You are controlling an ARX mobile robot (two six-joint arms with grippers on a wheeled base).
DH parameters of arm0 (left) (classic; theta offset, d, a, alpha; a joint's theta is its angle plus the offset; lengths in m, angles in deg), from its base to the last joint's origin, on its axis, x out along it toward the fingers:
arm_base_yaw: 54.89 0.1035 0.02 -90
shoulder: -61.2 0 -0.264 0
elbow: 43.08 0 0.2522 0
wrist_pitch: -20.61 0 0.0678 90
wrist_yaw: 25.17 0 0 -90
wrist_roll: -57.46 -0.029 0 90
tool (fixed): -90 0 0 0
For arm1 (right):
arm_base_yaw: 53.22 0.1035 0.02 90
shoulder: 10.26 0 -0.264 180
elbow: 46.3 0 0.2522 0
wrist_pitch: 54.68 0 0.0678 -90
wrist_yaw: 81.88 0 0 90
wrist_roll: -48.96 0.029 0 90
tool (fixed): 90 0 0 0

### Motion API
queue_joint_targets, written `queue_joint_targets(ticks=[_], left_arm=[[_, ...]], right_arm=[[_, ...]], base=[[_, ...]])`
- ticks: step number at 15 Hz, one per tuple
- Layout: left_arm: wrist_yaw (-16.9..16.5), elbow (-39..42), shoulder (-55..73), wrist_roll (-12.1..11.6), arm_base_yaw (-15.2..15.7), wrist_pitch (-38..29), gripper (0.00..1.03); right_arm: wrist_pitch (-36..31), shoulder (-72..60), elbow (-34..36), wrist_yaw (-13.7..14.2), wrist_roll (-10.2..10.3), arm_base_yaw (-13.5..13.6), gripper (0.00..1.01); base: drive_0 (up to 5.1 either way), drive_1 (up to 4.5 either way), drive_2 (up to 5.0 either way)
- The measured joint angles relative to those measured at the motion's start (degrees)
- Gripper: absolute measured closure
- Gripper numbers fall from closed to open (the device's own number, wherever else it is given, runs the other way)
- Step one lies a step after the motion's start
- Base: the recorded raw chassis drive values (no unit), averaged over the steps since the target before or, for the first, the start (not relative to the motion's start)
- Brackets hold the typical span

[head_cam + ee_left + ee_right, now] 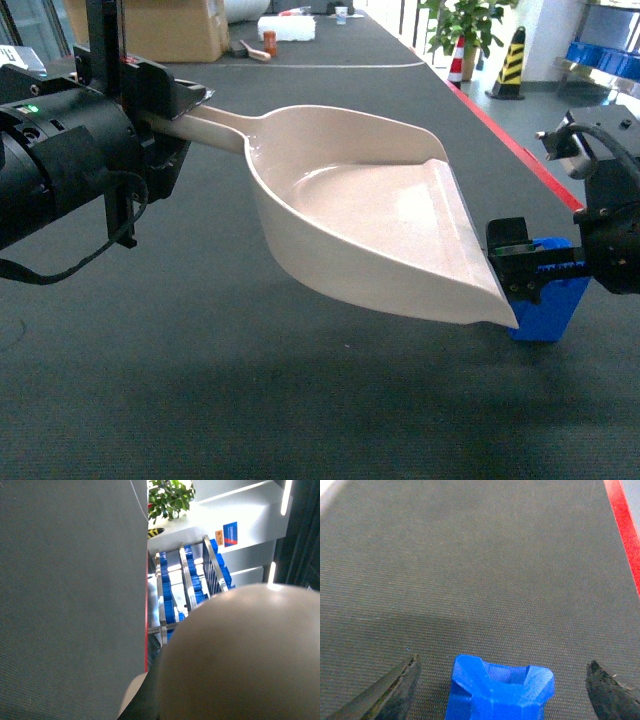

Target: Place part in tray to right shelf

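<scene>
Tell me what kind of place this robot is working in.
Probably a factory or warehouse floor: a steel roller rack stocked with blue crates, a striped traffic cone, cardboard boxes, and dark industrial flooring edged by a red line.

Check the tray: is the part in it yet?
No. The tray is empty; the part sits beyond its lip, between the right gripper fingers.

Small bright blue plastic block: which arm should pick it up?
Right. The right gripper hangs open with the blue block between its jaws, while the left gripper is busy holding the beige dustpan-shaped tray by its handle.
</scene>
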Motion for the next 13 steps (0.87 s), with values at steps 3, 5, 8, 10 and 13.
queue_joint_targets(ticks=[3,5,8,10,13], left_arm=[[0.0,0.0,0.0,-0.3,0.0,0.0,0.89],[-0.4,0.0,0.0,0.2,0.0,0.0,0.89],[-0.1,0.0,0.0,0.1,0.1,0.0,0.89],[-0.1,0.0,0.0,0.0,0.0,0.0,0.89],[-0.2,0.0,0.0,0.0,0.0,0.0,0.89]], right_arm=[[1.0,-1.7,-0.8,1.2,2.6,0.6,0.34],[1.4,2.8,2.1,0.4,3.7,0.5,0.53],[4.8,18.6,4.7,-1.1,4.0,0.3,0.55],[6.0,26.8,0.6,-2.0,6.5,3.7,0.55],[6.6,17.8,-6.6,-4.8,17.8,15.7,0.55]], base=[[0.0,0.00,0.0],[0.0,0.00,0.0],[0.0,0.00,0.0],[0.0,0.00,0.0],[0.0,0.00,0.0]])
